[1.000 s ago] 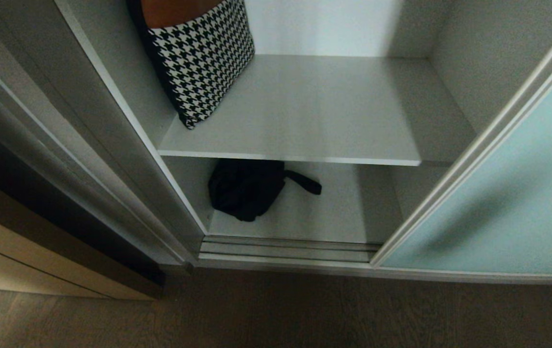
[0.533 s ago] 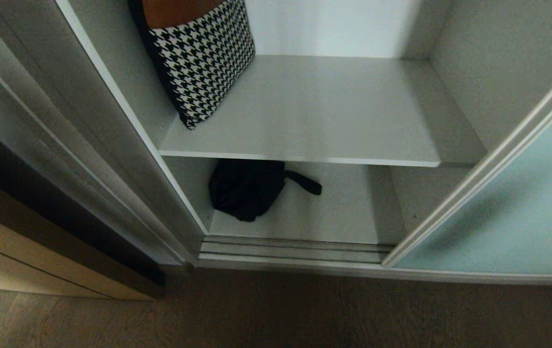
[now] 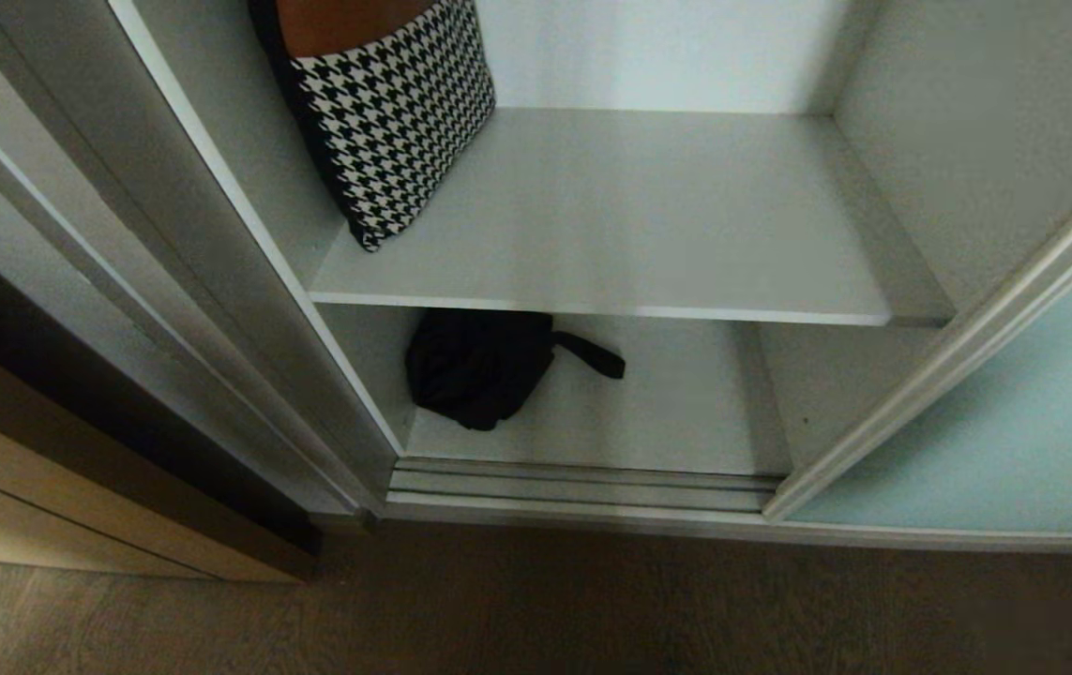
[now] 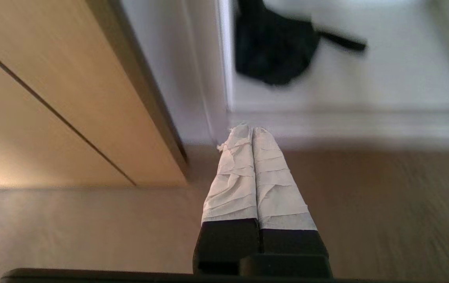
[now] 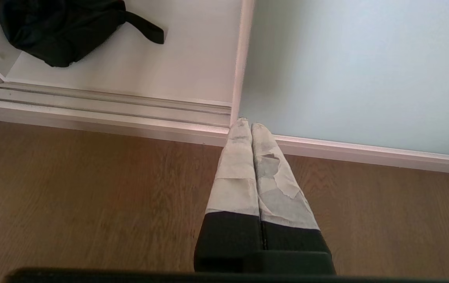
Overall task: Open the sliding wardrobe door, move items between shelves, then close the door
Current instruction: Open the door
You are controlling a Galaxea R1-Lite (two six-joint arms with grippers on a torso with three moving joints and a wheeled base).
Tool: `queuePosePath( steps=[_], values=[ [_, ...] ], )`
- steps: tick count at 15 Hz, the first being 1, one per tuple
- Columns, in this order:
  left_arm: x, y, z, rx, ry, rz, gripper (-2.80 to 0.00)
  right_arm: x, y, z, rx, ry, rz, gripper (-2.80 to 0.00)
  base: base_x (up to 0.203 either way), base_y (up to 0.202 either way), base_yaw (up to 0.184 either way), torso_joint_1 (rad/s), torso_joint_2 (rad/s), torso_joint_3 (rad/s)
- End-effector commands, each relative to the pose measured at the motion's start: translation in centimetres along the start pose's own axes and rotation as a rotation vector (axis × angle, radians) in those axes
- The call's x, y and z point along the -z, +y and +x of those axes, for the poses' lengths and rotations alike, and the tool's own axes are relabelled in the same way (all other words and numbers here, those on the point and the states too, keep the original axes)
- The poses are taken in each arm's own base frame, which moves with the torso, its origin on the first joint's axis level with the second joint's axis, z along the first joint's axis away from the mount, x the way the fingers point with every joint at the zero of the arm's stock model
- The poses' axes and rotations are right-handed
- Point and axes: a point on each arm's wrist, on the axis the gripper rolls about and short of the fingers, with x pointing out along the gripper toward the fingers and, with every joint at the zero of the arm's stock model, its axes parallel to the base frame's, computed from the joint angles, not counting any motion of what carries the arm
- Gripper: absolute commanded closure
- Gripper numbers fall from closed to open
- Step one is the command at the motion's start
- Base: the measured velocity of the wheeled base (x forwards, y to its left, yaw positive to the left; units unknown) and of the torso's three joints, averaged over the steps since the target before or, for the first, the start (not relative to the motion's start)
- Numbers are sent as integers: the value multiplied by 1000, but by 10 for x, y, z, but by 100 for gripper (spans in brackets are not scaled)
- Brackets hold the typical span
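Note:
The frosted aqua sliding wardrobe door stands far to the right, leaving the compartment open. A houndstooth bag leans at the left of the upper shelf. A black bag lies on the bottom shelf, also seen as the black bag and the black bag. My left gripper is shut and empty, low over the floor before the wardrobe's left corner. My right gripper is shut and empty over the floor, near the door's edge. Neither arm shows in the head view.
A ribbed silver floor track runs along the wardrobe's front. A light wooden cabinet stands to the left, seen as the cabinet beside my left gripper. Wooden floor lies in front.
The sliding door has moved further right, uncovering more of both shelves. The bags have stayed put.

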Motion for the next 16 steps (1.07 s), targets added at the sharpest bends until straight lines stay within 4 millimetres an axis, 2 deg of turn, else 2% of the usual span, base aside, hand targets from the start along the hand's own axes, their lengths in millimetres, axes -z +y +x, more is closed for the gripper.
queuePosePath(
  steps=[1,6,8,10,13,16],
  values=[
    [11,-1,-4,10,37,-9,0,0,0,0,0,0,0,0,0,0,0,0,0,0],
    [13,0,-4,-64,45,-193,0,0,0,0,0,0,0,0,0,0,0,0,0,0],
    [13,0,-3,-69,26,-89,0,0,0,0,0,0,1,0,0,0,0,0,0,0],
    [18,-1,-3,-28,92,56,0,0,0,0,0,0,0,0,0,0,0,0,0,0],
    [17,-1,-4,-30,93,-17,0,0,0,0,0,1,0,0,0,0,0,0,0,0],
    [17,-1,-4,-33,91,0,0,0,0,0,0,0,1,0,0,0,0,0,0,0]
  ],
)
